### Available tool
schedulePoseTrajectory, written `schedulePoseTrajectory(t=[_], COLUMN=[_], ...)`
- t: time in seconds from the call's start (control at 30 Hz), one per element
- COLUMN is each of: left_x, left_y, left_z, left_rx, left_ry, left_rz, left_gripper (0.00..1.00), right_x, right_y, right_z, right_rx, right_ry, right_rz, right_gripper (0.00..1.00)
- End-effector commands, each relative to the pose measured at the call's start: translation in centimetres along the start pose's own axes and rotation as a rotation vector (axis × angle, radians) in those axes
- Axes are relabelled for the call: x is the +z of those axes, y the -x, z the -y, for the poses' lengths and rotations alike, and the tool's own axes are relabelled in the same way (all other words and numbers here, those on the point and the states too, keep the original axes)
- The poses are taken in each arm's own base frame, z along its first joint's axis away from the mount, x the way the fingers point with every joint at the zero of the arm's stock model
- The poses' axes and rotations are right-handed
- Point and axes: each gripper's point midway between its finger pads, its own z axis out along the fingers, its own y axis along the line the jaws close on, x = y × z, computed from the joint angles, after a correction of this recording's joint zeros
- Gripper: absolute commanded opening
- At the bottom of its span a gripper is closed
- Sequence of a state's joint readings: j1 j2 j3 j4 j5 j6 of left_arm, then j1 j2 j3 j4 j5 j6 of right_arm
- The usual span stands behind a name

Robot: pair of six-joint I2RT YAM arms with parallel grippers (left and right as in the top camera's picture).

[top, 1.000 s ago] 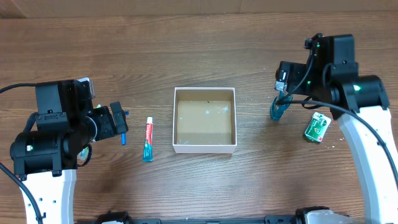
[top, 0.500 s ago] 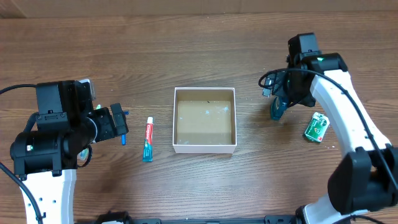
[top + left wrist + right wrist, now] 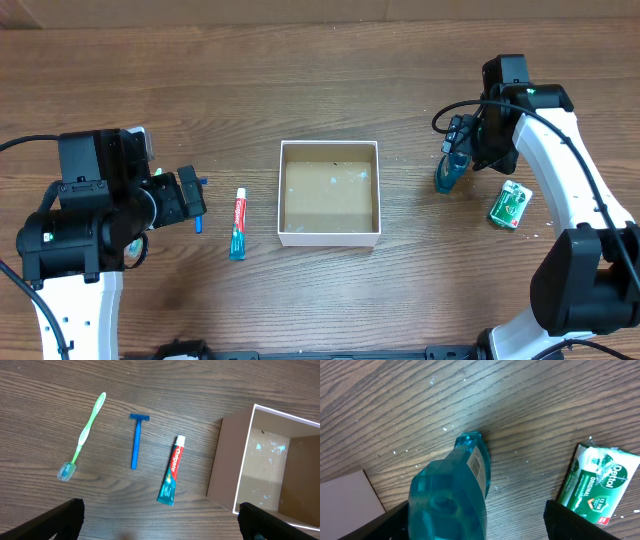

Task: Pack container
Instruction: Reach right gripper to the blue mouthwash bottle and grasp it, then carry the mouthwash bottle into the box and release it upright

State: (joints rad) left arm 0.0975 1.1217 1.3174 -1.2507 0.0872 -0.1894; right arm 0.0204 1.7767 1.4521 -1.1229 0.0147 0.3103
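Note:
The container [image 3: 329, 237], a shallow white-walled box with a brown floor, sits at mid-table and holds nothing; its wall also shows in the left wrist view [image 3: 227, 462]. A red and teal toothpaste tube [image 3: 238, 224] lies left of it. My left gripper [image 3: 192, 200] is open and empty, hovering above a blue razor [image 3: 136, 440] and a green toothbrush [image 3: 82, 437]. My right gripper [image 3: 463, 150] is open over an upright blue bottle [image 3: 446, 176]. In the right wrist view the bottle [image 3: 452, 490] stands between the fingers, close to the left one. A green soap pack [image 3: 509, 205] lies to the right.
The soap pack [image 3: 597, 485] lies close beside my right gripper's right finger. The container's corner [image 3: 345, 502] shows at the lower left of the right wrist view. The table is brown wood.
My right arm has swung round and its gripper has settled over the blue bottle. The left arm and all objects have stayed still.

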Motion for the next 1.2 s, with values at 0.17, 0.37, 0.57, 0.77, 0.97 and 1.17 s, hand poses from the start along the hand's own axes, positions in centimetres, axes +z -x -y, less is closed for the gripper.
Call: schedulePoseTrajectory(t=[0.17, 0.37, 0.57, 0.77, 0.97, 1.17], left_x=[-0.6, -0.6, -0.6, -0.6, -0.6, -0.6], left_y=[0.6, 0.6, 0.6, 0.6, 0.6, 0.6], left_z=[0.6, 0.6, 0.6, 0.6, 0.6, 0.6], left_rx=[-0.004, -0.004, -0.004, -0.004, -0.004, -0.004], left_ry=[-0.022, -0.022, -0.022, -0.022, -0.022, -0.022], left_rz=[0.018, 0.018, 0.018, 0.018, 0.017, 0.018], left_gripper=[1.0, 1.0, 1.0, 1.0, 1.0, 1.0], right_x=[-0.8, -0.8, -0.8, -1.0, -9.3, -21.1], right_y=[0.4, 0.2, 0.1, 0.3, 1.4, -3.2], right_z=[-0.9, -1.0, -1.0, -1.1, -4.8, -12.5], right_rx=[-0.047, -0.051, -0.054, -0.054, -0.153, -0.362], right_ry=[0.009, 0.007, 0.007, 0.01, 0.096, 0.23], right_rz=[0.026, 0.018, 0.017, 0.025, 0.193, 0.379], right_gripper=[0.7, 0.46, 0.36, 0.2, 0.05, 0.04])
